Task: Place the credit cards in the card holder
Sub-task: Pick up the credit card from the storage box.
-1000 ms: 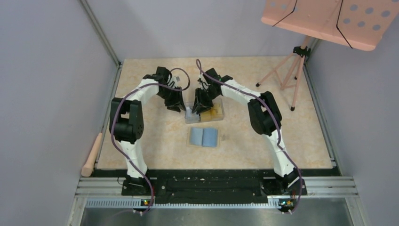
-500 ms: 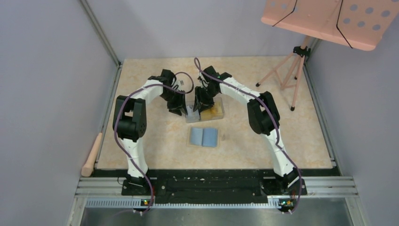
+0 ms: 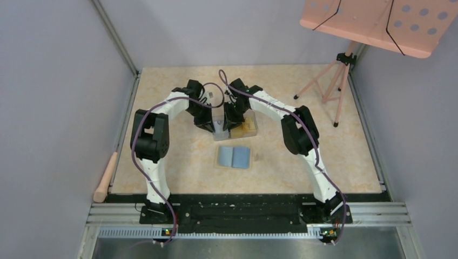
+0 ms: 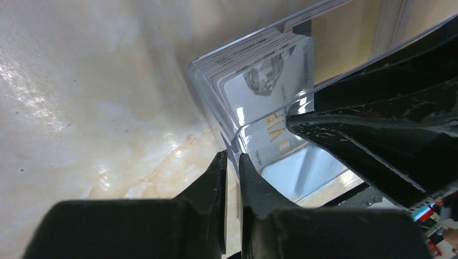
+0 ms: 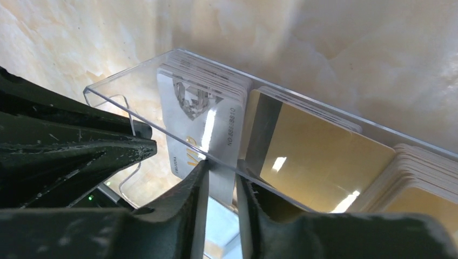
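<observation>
A clear plastic box [image 3: 249, 129] at the table's middle holds upright credit cards: a silver stack [image 4: 264, 91] on its left, gold ones [image 5: 318, 162] on its right. The card holder [image 3: 234, 157] lies open in front of the box, blue pockets up. My left gripper [image 4: 232, 156] is shut on the box's left corner wall. My right gripper [image 5: 221, 170] hangs over the box rim, jaws narrowly apart, with the front silver card [image 5: 202, 116] behind the gap. In the top view the left gripper [image 3: 215, 125] and right gripper [image 3: 231, 120] almost touch.
A pink perforated stand [image 3: 372, 21] on a tripod [image 3: 329, 89] occupies the back right corner. A wooden handle [image 3: 105, 177] lies off the table's left edge. Grey walls close the sides and back.
My left arm moved only slightly at the box and its jaws closed on the corner wall. My right gripper shifted slightly left over the silver cards and its jaws narrowed.
</observation>
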You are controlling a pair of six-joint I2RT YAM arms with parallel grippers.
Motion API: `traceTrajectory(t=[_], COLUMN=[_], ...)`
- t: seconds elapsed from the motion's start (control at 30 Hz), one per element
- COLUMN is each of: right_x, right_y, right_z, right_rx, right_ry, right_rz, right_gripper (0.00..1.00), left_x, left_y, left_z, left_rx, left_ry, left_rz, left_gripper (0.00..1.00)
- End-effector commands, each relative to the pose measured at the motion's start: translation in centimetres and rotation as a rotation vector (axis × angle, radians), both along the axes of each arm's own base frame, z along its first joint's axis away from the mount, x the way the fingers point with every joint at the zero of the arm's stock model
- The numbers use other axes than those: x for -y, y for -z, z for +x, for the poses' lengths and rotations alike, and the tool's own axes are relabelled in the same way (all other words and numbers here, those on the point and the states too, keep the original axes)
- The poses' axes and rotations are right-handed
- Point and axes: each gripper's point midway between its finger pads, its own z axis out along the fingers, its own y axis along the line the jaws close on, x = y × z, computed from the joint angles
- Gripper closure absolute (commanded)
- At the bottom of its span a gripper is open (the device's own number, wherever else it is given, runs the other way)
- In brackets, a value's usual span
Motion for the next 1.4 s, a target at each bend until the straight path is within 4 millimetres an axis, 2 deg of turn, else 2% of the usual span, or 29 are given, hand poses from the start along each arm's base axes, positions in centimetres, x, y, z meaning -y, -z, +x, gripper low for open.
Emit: traceTrajectory(t=[0.0,0.1,0.43,0.73,1.2,1.27,1.37], right_x=[-0.1,-0.2,-0.2,0.5,-0.1,-0.3,-0.4], right_y=[3.0,2.6,-1.7,-4.1,-7.2,-7.9,-9.3], right_z=[-1.0,-0.9,0.2,0.0,-0.2,-0.1,0.3], right_rx=[-0.008,-0.002,0.087,0.118,0.147,0.146,0.157], right_ry=[-0.033,-0.036,-0.020,-0.016,-0.024,-0.011,0.018], right_rz=[-0.064,-0.055,-0.040,-0.052,0.024,0.059,0.106], right_gripper=[0.81,1.00,1.00,1.00,1.00,1.00,1.00], left_x=[0.9,0.9,0.3,-0.1,0.0,0.2,0.6], left_y=[0.6,0.6,1.2,1.1,0.5,0.0,-1.1], left_z=[0.0,0.0,-0.2,-0.2,-0.1,0.1,0.5], left_rx=[0.003,0.003,-0.003,0.004,0.017,0.027,0.061], left_ry=[0.014,0.014,0.013,0.016,0.014,0.014,0.011], left_rz=[-0.035,-0.037,0.000,0.022,0.013,0.000,-0.027], left_gripper=[0.92,0.99,1.00,1.00,1.00,0.94,0.77])
